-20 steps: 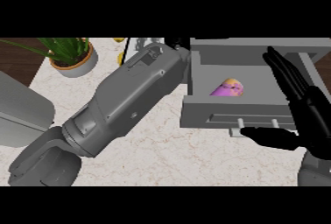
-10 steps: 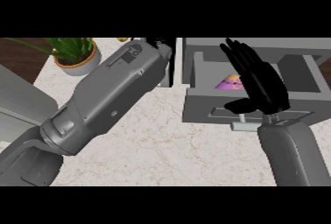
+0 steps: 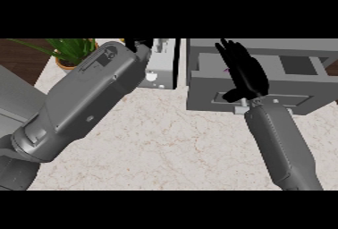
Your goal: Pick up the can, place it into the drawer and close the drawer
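Fingers point(image 3: 232, 56) of the right hand point(image 3: 246, 78) are lying straight, holding nothing, across the open drawer point(image 3: 208, 96), apparently to push it shut; the can point(image 3: 226, 70) is showing as a purple sliver inside, the left hand point(image 3: 138, 44) mostly hiding behind its forearm above the bench point(image 3: 165, 143).

Bare counter point(image 3: 171, 147) between the two forearms forms a broad lane up to the drawer point(image 3: 204, 96) front. The left forearm point(image 3: 79, 103) slants across the left side, with a potted plant point(image 3: 73, 50) and a pale grey block point(image 3: 160, 62) beside its far end. The right hand point(image 3: 243, 74), fingers straight, overlies the drawer opening. A narrow gap separates block and drawer.
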Tool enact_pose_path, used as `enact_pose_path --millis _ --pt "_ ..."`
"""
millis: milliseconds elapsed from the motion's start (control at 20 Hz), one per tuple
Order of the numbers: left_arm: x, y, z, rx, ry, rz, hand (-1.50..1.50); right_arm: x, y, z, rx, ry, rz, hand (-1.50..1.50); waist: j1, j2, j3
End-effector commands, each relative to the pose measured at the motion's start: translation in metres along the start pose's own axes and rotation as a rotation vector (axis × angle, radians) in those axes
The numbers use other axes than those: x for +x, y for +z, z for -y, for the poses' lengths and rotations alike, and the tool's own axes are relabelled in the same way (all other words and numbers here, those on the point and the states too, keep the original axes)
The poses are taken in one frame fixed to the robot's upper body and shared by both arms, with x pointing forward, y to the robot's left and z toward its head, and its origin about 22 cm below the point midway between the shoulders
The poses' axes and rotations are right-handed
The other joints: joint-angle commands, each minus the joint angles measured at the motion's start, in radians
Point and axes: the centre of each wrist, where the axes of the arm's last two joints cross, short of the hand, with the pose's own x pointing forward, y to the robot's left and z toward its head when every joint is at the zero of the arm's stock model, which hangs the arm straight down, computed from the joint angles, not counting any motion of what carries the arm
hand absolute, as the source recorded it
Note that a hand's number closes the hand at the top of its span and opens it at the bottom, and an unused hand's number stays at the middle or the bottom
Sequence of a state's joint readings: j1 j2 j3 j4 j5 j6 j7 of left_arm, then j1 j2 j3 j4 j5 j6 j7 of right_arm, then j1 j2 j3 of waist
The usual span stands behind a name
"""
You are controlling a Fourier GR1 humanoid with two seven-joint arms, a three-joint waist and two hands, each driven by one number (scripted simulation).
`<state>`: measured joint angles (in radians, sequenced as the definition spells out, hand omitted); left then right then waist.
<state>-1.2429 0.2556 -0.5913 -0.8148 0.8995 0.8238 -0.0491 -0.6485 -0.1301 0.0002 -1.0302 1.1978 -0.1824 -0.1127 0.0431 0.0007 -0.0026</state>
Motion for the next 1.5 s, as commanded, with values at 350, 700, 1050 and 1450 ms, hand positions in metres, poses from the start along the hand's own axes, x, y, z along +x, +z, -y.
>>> enact_pose_path --millis 350,700,1050,1450 --pt "0.017 0.001 -0.026 0.007 -0.006 0.018 -1.50 -0.014 -0.015 -0.045 -0.047 0.096 -0.061 -1.50 0.015 0.014 0.004" --pt "0.019 -0.001 -0.051 0.021 -0.001 0.019 -1.50 -0.022 -0.029 -0.039 -0.131 0.115 -0.077 -1.50 0.019 0.018 0.004" --pt "0.031 0.008 -0.045 -0.012 0.006 0.026 -1.50 -0.025 -0.061 -0.006 -0.210 0.140 -0.099 -1.50 0.046 0.029 0.005" --pt "0.036 0.016 -0.051 -0.023 0.003 0.023 -1.50 -0.031 -0.091 0.046 -0.240 0.172 -0.133 -1.50 0.065 0.031 0.004"
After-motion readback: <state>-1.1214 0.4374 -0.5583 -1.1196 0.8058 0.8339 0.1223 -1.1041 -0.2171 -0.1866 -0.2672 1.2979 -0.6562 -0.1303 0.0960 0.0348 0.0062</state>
